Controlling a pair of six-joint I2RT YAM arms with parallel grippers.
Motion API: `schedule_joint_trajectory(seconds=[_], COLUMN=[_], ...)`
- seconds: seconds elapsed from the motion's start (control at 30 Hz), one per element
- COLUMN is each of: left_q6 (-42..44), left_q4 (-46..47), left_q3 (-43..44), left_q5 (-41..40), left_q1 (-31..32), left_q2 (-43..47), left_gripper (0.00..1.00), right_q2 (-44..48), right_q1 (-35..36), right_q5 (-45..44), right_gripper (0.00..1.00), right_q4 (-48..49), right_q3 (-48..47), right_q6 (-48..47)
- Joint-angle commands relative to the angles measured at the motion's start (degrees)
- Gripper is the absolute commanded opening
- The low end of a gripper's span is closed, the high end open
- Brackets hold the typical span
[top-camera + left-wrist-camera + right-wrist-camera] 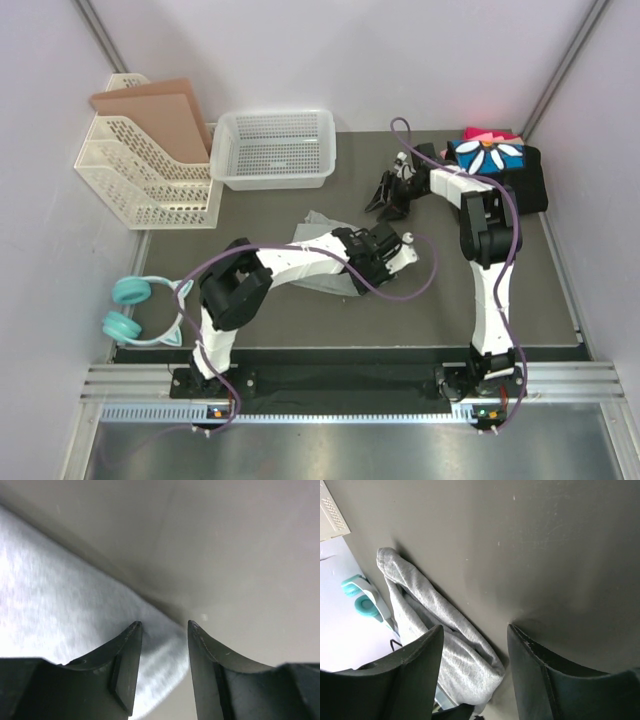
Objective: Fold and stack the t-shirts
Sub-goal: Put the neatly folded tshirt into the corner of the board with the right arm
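Grey t-shirt (318, 230) lies bunched, diagonal back-left to front-right; left claw (165, 625), right claw (475, 627) both apart.

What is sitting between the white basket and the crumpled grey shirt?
Nothing: the top view shows only bare dark table between the white basket and the grey shirt.

The loose t-shirt (318, 230) is showing a plain, light heather grey against the dark grey surface (400, 310). At the far right, the top folded t-shirt (490, 155) is showing black with a blue panel and a white daisy print, and the pink and red shirts (487, 133) are peeking out behind it. The basket (272, 148) is showing white, the file rack (140, 180) cream, the folder (160, 115) brown and the headphones (130, 291) teal. The left hand (165, 625) and right hand (475, 628) are showing black.
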State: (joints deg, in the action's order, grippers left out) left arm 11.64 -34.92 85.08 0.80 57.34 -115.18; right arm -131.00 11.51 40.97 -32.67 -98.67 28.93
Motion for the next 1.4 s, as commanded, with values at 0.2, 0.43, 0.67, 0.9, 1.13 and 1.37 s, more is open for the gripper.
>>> schedule_joint_trajectory(seconds=[0.2, 0.43, 0.67, 0.9, 1.13, 1.37], left_q6=[0.4, 0.0, 1.3, 0.7, -0.7, -0.3], left_q4=[-3.8, -0.2, 4.5, 4.2, 0.9, 0.5], left_q3=[-2.7, -7.6, -11.4, -9.1, -6.4, -7.0], left_q5=[-4.2, -7.8, -15.2, -13.9, -7.2, -5.5], left_q1=[5.6, 6.2, 5.9, 5.9, 5.9, 5.9], left_q2=[10.1, 11.8, 10.4, 7.1, 3.9, 3.3], left_gripper=[0.48, 0.47, 0.48, 0.48, 0.48, 0.35], right_q2=[-0.7, -1.4, -1.0, -0.7, -0.7, -0.6], right_q1=[0.7, 1.7, 2.6, 3.1, 3.2, 4.1], right_q5=[-0.7, -0.8, -1.0, -1.0, -1.2, -1.6], right_gripper=[0.54, 0.54, 0.54, 0.54, 0.54, 0.51], right_q4=[0.8, 0.4, 0.8, 0.8, 0.6, 0.2], right_q3=[0.6, -0.2, 1.5, 1.6, 1.8, 2.9], right_q6=[-0.6, -1.0, -1.2, -1.2, -1.2, -1.5])
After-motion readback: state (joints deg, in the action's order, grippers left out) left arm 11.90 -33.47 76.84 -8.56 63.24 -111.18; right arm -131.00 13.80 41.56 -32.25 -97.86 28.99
